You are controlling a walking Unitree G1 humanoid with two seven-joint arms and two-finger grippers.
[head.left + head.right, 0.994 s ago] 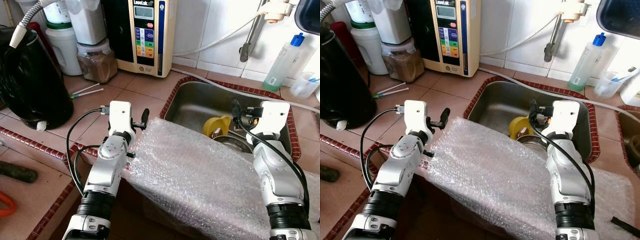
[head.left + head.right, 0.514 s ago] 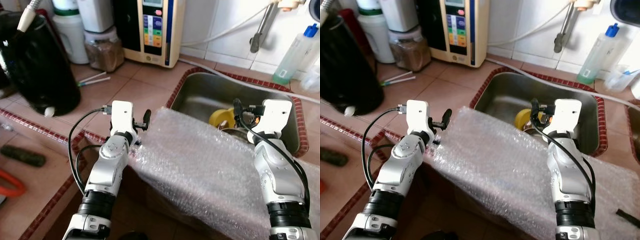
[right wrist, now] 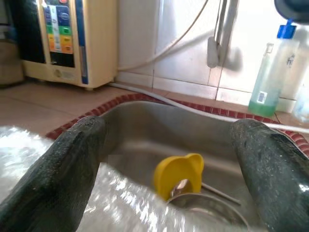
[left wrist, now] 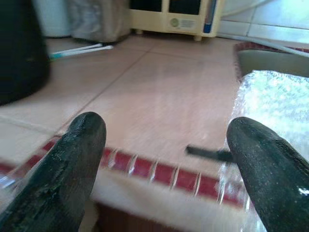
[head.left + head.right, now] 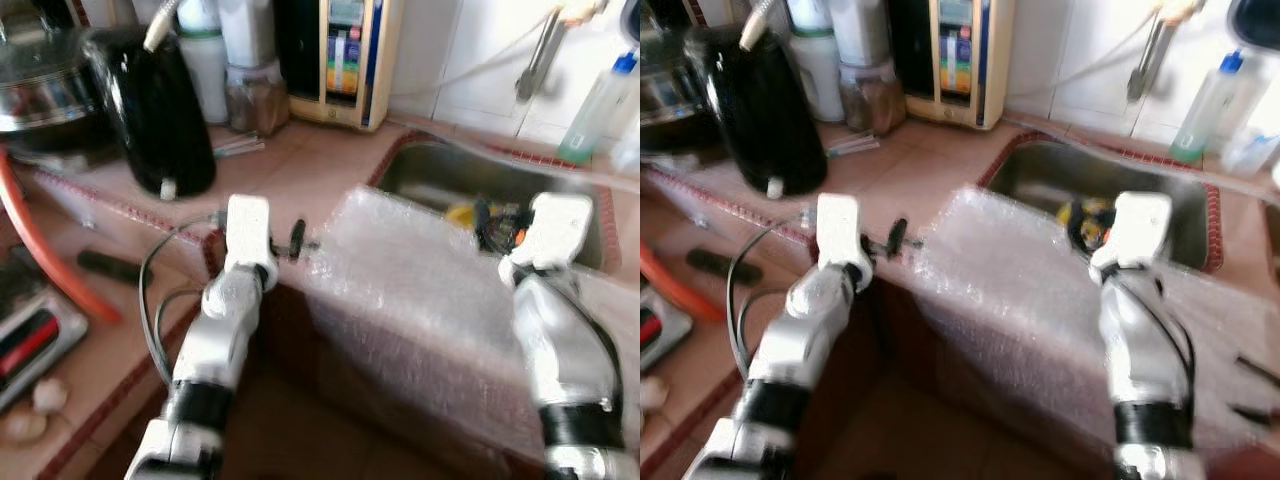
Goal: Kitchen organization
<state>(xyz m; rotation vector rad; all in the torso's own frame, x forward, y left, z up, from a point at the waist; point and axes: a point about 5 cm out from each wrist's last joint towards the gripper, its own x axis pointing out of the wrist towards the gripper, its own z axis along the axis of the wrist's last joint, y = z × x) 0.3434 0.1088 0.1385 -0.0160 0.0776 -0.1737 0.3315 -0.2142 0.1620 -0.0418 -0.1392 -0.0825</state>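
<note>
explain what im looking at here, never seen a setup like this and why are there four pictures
This is a humanoid robot in a kitchen, seen through its own cameras. Two pictures come from the two eyes in its head, looking down at its silver arms, and they are blurred. The other two come from a camera on each wrist, looking out between that hand's two black fingers.

The left hand is at the counter edge, fingers apart, beside a sheet of bubble wrap that drapes over the front of the counter. The right hand is open over the steel sink, where a yellow cup lies. Neither hand grips anything that I can see.

On the tiled counter stand a black kettle and a cream appliance. A green-tinted bottle stands behind the sink.
</note>
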